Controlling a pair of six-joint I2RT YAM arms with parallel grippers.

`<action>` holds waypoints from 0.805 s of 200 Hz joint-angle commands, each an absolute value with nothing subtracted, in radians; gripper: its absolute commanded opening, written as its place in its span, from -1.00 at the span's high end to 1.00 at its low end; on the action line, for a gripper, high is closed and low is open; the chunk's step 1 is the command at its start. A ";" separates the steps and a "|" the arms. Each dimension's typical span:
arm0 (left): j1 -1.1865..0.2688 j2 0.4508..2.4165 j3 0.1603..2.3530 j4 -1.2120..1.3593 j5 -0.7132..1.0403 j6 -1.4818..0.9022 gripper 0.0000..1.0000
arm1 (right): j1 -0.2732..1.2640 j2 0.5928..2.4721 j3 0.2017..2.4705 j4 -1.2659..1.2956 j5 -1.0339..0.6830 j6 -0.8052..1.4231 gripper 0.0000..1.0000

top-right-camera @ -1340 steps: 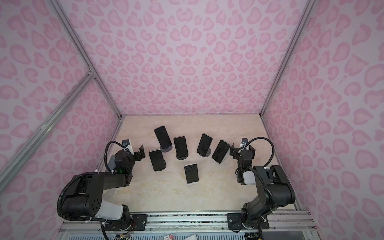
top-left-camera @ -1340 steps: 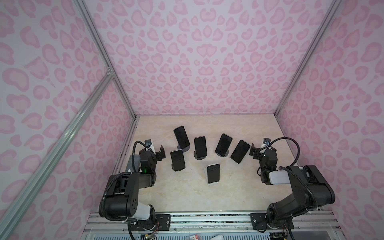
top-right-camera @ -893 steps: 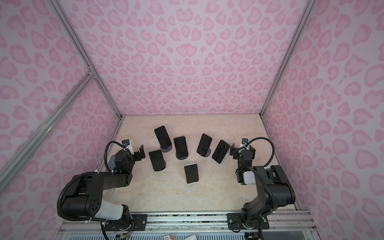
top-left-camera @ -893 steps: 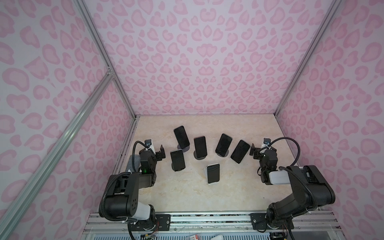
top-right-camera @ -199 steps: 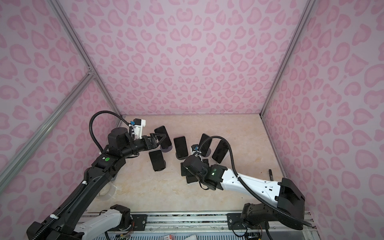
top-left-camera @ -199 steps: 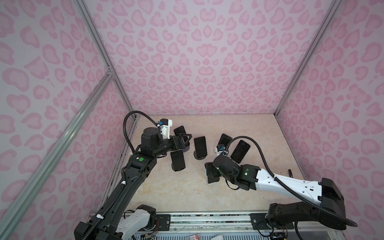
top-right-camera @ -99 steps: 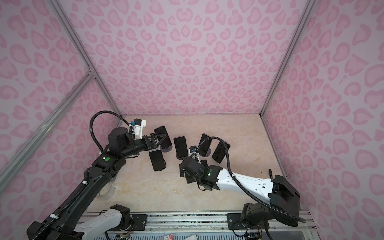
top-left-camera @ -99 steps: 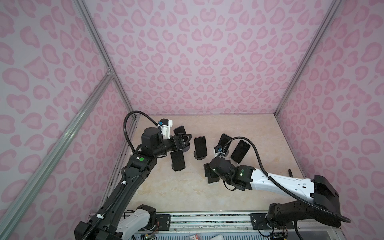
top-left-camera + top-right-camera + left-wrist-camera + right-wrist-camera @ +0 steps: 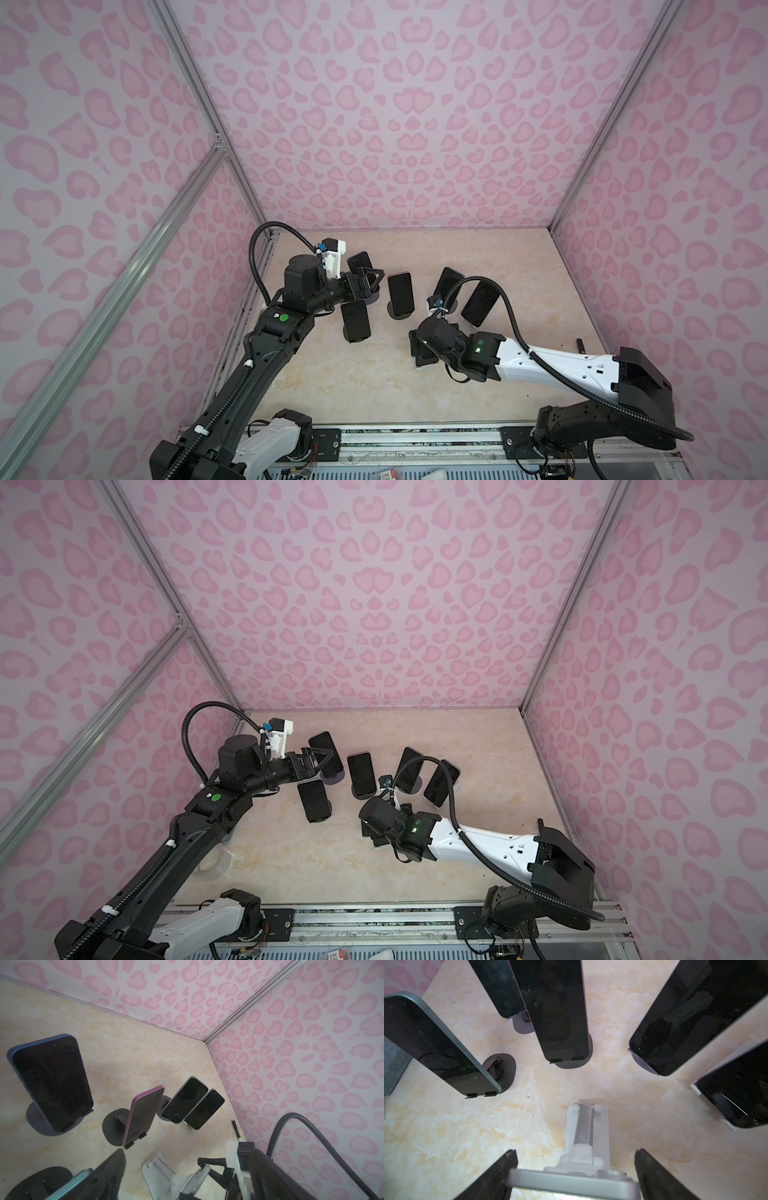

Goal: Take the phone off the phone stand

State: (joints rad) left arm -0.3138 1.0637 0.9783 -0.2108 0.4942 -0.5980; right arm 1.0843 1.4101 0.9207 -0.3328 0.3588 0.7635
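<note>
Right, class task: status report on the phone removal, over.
Left gripper open, by rear-left phone. Right gripper: fingers astride nearest phone on white stand; grip unconfirmed. Nothing blocking.

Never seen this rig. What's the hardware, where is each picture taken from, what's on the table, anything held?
Two robot arms stand at a marbled table, each ending in a two-fingered end effector. Two pictures look down from one overhead stereo camera; two come from cameras on the arms' wrists. Six phones lean on stands. The left end effector is open and empty, near the back-left phones. The right end effector straddles the front phone on its white stand; whether it grips yet is unclear.
</note>
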 commanded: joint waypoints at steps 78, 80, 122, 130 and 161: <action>-0.314 1.066 0.987 -0.198 0.500 -0.584 -0.91 | 1.089 1.423 0.887 -0.286 0.354 0.763 -0.53; -0.314 1.066 0.987 -0.199 0.500 -0.584 -0.91 | 1.090 1.422 0.887 -0.285 0.354 0.762 -0.53; -0.314 1.070 0.986 -0.198 0.500 -0.584 -0.91 | 1.111 1.406 0.906 -0.307 0.383 0.736 -0.47; -0.314 1.071 0.986 -0.199 0.501 -0.584 -0.90 | 1.116 1.402 0.913 -0.315 0.393 0.730 -0.46; -0.316 1.084 0.991 -0.197 0.527 -0.580 -0.86 | 1.122 1.376 0.934 -0.341 0.407 0.715 -0.43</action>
